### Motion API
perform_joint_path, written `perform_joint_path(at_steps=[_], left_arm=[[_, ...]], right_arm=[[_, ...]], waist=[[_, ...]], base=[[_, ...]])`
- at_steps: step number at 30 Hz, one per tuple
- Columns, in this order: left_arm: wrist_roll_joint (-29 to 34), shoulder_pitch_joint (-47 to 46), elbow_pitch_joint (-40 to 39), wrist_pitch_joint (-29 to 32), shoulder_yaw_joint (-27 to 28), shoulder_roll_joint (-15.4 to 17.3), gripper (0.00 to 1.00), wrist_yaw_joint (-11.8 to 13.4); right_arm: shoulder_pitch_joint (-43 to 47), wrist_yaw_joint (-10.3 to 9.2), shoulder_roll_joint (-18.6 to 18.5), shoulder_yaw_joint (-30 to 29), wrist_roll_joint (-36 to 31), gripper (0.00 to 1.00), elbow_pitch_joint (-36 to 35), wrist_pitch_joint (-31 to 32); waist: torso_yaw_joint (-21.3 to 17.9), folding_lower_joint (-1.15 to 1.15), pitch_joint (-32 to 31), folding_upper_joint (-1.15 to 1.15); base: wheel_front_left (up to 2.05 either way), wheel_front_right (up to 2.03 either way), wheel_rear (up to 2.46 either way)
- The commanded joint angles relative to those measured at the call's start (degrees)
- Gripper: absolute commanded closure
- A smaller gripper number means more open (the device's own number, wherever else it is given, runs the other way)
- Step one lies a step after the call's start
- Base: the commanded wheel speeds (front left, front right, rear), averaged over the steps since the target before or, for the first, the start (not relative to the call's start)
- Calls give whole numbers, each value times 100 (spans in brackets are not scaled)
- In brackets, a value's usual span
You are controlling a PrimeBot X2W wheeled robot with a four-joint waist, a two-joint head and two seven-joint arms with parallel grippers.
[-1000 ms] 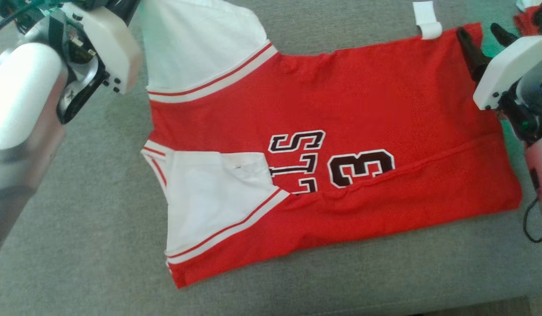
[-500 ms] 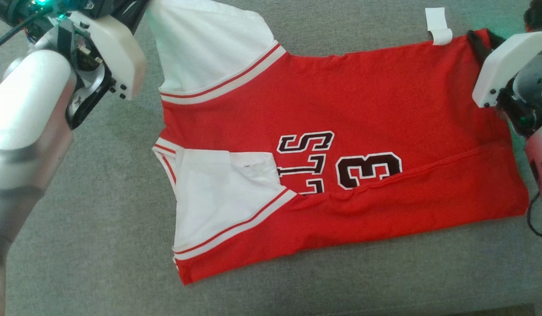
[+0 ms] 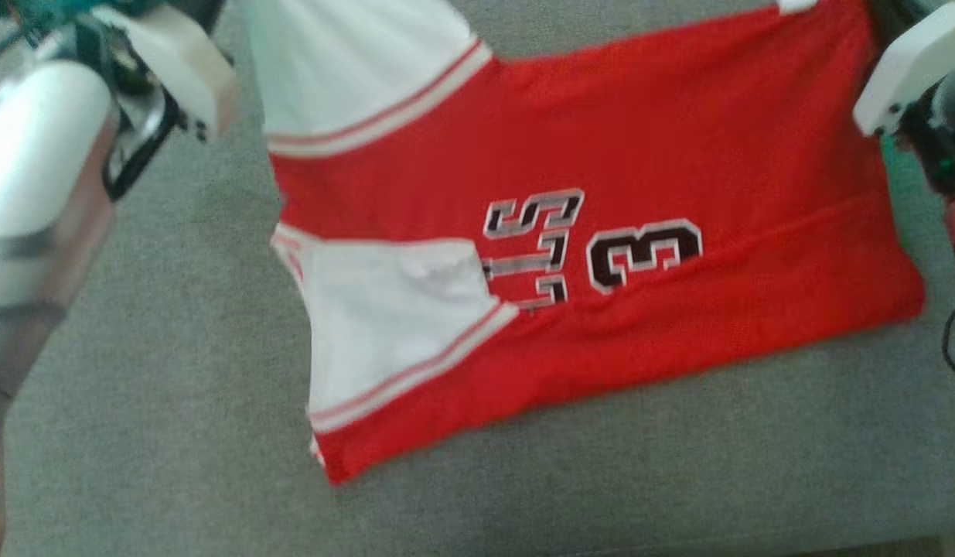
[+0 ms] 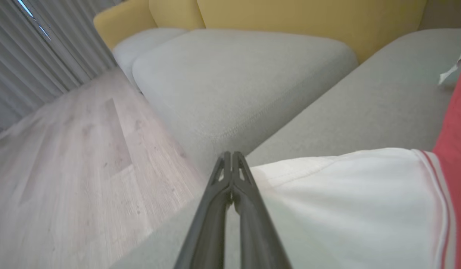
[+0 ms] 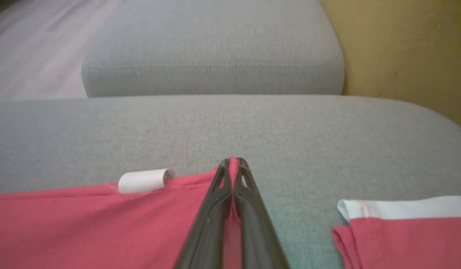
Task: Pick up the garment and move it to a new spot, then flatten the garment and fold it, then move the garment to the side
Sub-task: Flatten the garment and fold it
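The garment [image 3: 639,139] is a red jersey with white sleeves and dark lettering, spread across a grey sofa cushion [image 3: 175,387]. Its near long edge is folded over the lettering. In the left wrist view my left gripper [image 4: 232,154] is shut at the edge of the far white sleeve [image 4: 364,209], which stretches up towards it. My right gripper [image 5: 234,160] is shut on the jersey's far red corner [image 5: 84,224], with red cloth showing between the fingers. A white tag [image 5: 142,180] curls at that far hem.
Another folded red and white cloth [image 5: 402,231] lies to the right of my right gripper. A second grey cushion [image 4: 234,74] and a yellow backrest [image 4: 290,15] stand beyond. Wooden floor [image 4: 66,168] runs past the sofa's left edge.
My right gripper has closed on the jersey's red corner. The whole head picture has shifted and blurred, so the camera has moved. My left gripper stays shut at the sleeve.
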Motion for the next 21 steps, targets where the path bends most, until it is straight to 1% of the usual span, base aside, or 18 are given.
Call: perform_joint_path(at_steps=[1, 5, 8, 11, 15, 21], left_arm=[[56, -480, -54, -133, 303, 179, 100, 71], [22, -514, 117, -317, 324, 62, 100, 88], [-233, -267, 164, -377, 384, -54, 100, 70], [-330, -70, 140, -417, 372, -77, 100, 61], [-428, 385, -32, -524, 317, -46, 100, 93], [-636, 1353, -581, -680, 259, 167, 100, 251]], right_arm=[[-151, 36, -146, -57, 75, 100, -167, -123], [-179, 36, -240, -156, 172, 100, -114, -307], [-13, 36, -275, -115, 256, 100, -116, -369], [166, 36, -316, -59, 281, 100, -139, -429], [594, 36, -413, 7, 350, 100, -183, -612], [1285, 36, -483, 58, 462, 100, -238, -732]], waist=[[-6, 0, -19, 0], [22, 0, -135, 0], [53, 0, -259, 0], [98, 0, -340, 0], [197, 0, -507, 0], [308, 0, -912, 0]], base=[[0, 0, 0], [0, 0, 0], [0, 0, 0], [0, 0, 0], [0, 0, 0], [0, 0, 0]])
